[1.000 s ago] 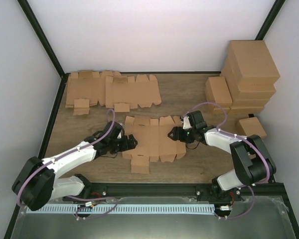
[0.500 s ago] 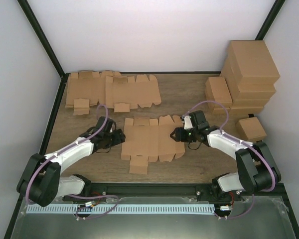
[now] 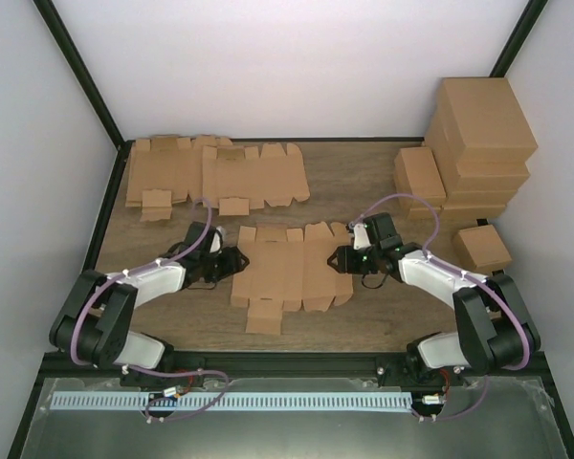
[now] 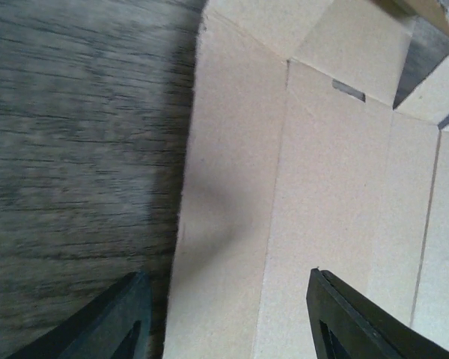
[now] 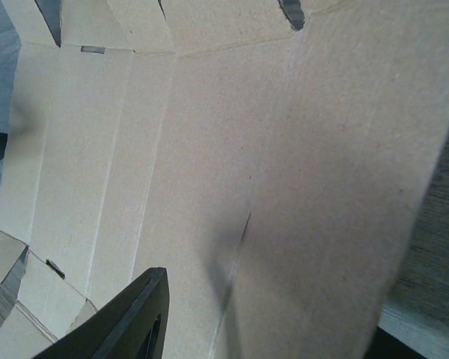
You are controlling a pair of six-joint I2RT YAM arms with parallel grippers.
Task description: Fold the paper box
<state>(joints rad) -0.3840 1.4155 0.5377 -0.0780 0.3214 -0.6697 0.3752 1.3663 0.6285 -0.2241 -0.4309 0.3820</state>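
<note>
Edges of the flat paper box (image 3: pixel 285 270) sit between the parted fingers of left gripper (image 4: pixel 224 283) and right gripper (image 3: pixel 337 258), unclamped.

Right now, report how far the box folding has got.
Done: nothing is folded; the paper box lies on the table with its right edge raised. In hand: the left gripper is open astride the sheet's left edge, and the right gripper is at its right edge. Left: raising every panel and tucking in the tabs.
</note>
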